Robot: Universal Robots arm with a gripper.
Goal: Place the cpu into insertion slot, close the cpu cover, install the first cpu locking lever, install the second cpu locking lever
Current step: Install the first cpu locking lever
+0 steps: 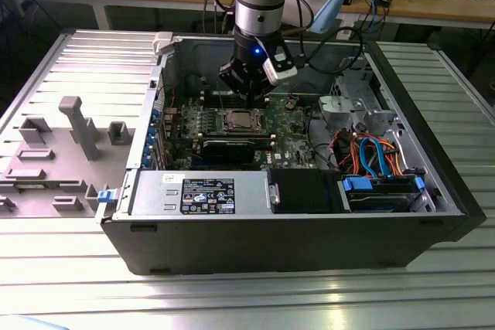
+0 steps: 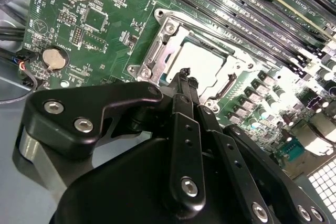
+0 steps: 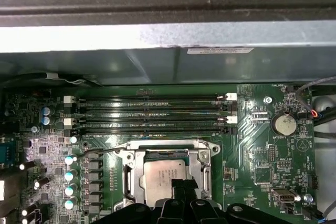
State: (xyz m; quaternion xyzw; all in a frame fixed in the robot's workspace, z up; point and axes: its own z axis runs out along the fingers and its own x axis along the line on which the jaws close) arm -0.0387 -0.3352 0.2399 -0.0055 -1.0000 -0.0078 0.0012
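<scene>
Hand (image 2: 185, 73) closed, fingers pressed together and holding nothing — its tip hangs just above the edge of the chip (image 2: 198, 62). Chip sits flat in the socket (image 3: 164, 178), with the silver cover frame (image 2: 157, 45) lying down around it. Around the socket, green board (image 3: 262, 150) and memory slots (image 3: 152, 111) inside the open computer case (image 1: 263, 233), which rests on the ribbed metal desk (image 1: 247, 303).

Silver cpu (image 3: 164, 178) flat in insertion slot (image 2: 157, 20) — cover (image 3: 202, 169) seemingly closed
</scene>
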